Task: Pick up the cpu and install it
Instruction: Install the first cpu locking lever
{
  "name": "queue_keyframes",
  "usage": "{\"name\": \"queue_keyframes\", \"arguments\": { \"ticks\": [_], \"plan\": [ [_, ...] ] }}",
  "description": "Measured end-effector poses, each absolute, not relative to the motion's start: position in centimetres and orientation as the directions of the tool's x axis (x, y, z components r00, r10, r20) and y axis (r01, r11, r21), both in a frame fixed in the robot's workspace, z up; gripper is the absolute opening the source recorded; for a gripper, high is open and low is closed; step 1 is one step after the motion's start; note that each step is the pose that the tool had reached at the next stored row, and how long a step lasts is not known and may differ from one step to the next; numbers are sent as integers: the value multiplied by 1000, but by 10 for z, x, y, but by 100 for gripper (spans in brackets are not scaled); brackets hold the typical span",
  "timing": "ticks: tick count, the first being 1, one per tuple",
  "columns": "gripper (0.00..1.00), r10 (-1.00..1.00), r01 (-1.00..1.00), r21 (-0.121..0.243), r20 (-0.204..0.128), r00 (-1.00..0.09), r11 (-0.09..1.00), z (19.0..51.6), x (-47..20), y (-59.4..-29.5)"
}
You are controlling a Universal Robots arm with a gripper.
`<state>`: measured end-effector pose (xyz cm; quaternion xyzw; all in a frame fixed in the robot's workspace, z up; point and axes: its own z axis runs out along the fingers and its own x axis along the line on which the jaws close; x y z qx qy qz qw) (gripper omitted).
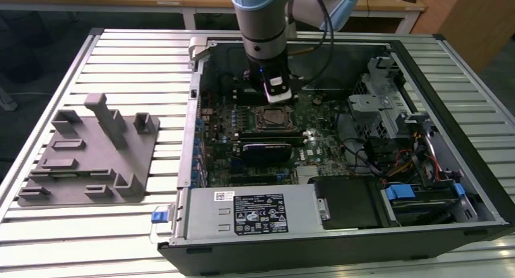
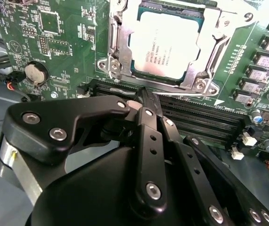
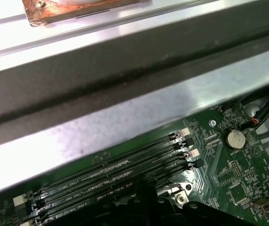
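Cpu point(image 2: 166, 43) sits in its socket point(image 2: 120, 47); my claw point(image 2: 144, 96) is closed, empty, just beside; I hold still.

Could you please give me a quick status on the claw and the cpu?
Claw shut, holding nothing, above the memory slots. Cpu seated in the motherboard socket, apart from the claw. Nothing lying on the cpu.

Arm point(image 1: 264, 12): pale blue and silver-grey cylindrical segments, black cable running alongside. End effector point(image 2: 146, 101): matte black linkage plates fastened with silver screws, narrow black fingers point(image 2: 149, 106), polished metal ring at base.
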<state>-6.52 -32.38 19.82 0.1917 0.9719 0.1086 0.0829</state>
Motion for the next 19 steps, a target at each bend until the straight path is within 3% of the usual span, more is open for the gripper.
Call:
{"name": "queue_keyframes", "arguments": {
  "ticks": [19],
  "plan": [
    [11, 391, 355, 241, -120, -913, 903, 196, -60, -322]
  ]
}}
